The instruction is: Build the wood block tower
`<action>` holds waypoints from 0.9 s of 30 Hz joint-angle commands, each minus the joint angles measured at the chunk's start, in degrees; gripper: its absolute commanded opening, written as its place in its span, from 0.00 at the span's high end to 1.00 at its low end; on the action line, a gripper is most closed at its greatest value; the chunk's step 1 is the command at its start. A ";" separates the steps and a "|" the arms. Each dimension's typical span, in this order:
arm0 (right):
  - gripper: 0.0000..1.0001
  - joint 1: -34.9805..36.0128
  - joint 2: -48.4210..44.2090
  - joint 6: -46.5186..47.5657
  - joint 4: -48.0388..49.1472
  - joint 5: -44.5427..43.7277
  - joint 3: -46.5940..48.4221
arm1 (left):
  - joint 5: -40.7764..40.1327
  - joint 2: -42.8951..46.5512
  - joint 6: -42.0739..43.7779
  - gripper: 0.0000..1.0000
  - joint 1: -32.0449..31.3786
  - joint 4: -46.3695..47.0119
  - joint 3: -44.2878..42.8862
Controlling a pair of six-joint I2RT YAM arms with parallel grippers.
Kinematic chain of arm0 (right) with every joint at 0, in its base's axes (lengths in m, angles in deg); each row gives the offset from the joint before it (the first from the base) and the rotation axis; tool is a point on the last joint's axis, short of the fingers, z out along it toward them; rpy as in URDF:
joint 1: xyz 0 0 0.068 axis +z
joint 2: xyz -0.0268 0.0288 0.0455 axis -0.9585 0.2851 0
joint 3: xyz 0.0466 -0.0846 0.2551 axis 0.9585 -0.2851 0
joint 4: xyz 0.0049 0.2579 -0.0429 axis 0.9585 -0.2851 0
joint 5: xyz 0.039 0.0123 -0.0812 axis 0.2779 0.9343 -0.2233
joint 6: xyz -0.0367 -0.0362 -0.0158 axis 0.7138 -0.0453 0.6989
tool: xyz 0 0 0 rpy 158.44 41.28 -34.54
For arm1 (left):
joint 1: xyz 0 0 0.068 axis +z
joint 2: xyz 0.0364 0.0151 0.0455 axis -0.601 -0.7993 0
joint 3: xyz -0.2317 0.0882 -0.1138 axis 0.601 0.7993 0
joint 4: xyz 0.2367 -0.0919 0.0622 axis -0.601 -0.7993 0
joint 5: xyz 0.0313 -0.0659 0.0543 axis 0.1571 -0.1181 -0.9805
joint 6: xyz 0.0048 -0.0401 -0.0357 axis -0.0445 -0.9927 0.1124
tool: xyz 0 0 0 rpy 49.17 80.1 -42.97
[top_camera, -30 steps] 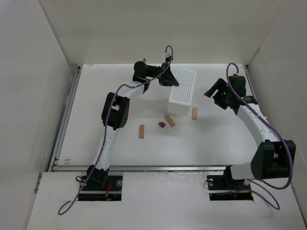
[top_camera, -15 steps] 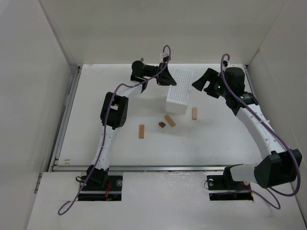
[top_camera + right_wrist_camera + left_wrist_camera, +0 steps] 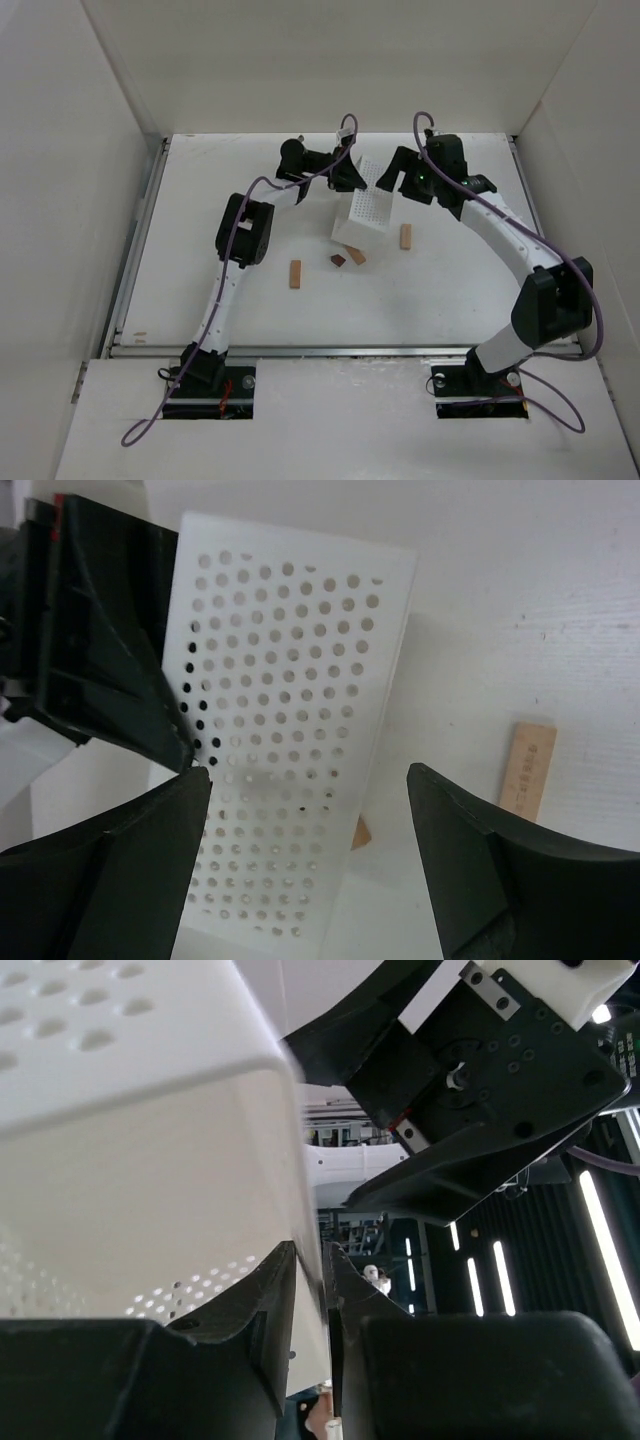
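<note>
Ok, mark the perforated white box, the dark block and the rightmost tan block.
perforated white box (image 3: pixel 365 206): top view, middle of its holed face.
dark block (image 3: pixel 338 260): top view, its centre.
rightmost tan block (image 3: pixel 406 236): top view, its centre.

Box (image 3: pixel 362 212) behind block pair (image 3: pixel 354 254); left block (image 3: pixel 295 274), right block (image 3: pixel 406 236) flank pair.

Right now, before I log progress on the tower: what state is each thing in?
left gripper: shut on white box wall.
right gripper: open, close to the box.
white box: tilted, one wall pinched.
left tan block: flat, unstacked.
middle tan block: flat, by the box.
right tan block: flat, unstacked.
dark block: loose, unstacked.
</note>
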 commanded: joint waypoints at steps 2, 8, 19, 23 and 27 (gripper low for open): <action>0.15 1.18 0.26 0.35 -0.79 -1.99 2.59 | 11.98 -0.06 -8.44 0.87 0.46 44.78 -3.27; 0.15 1.71 0.87 0.35 -1.31 -3.14 2.59 | 11.98 -3.76 -8.44 0.81 0.99 44.78 -4.59; 0.15 3.91 0.87 1.49 -6.05 -6.48 6.18 | 11.98 -1.22 -8.44 0.00 2.04 44.78 -4.59; 0.15 5.14 0.87 2.02 -7.46 -8.32 8.47 | 11.98 3.35 -8.97 0.00 2.04 44.78 -3.37; 0.15 6.28 0.87 2.02 -8.69 -8.84 10.32 | 11.98 8.71 -5.63 0.00 2.04 44.78 0.93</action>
